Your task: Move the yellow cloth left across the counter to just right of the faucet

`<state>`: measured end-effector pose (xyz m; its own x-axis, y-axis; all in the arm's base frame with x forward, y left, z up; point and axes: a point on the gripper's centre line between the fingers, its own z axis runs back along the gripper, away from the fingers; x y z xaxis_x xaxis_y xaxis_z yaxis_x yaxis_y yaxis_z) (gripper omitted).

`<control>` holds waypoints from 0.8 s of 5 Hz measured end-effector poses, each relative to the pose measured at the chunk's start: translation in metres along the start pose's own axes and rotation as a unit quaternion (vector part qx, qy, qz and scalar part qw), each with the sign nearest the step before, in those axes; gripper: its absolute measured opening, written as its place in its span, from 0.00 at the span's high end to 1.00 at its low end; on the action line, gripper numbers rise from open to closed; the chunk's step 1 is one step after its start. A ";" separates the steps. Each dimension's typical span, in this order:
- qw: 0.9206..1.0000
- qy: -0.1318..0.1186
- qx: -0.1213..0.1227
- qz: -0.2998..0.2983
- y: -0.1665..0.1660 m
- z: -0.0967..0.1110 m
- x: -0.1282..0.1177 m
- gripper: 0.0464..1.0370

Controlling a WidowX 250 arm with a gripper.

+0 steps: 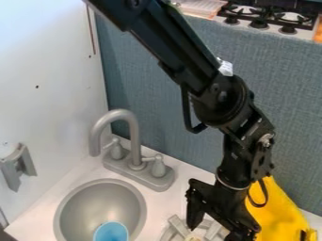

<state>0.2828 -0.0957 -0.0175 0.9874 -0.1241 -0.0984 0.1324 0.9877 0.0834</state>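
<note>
Hanging released, black claw [217, 232] above grey slatted piece [179, 225], beside yellow item [277, 212], near sink [94, 202]

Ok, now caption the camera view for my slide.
An open black gripper hangs low over the counter, something yellow beside it, a gray faucet and round sink nearby.

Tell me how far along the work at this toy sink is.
Nothing looks clearly finished: the light-blue round container sits in the round gray basin. In hand: apparently nothing; the black two-finger gripper is open, low by the light-gray slatted piece at the bottom edge. Left, as I judge it: grasping and placing, though the picture doesn't settle which thing.
</note>
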 end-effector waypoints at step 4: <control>0.994 -0.071 -0.059 -0.052 -0.034 -0.019 0.075 0.04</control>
<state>0.3508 -0.1370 -0.0463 0.9723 -0.2299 0.0421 0.2315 0.9721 -0.0376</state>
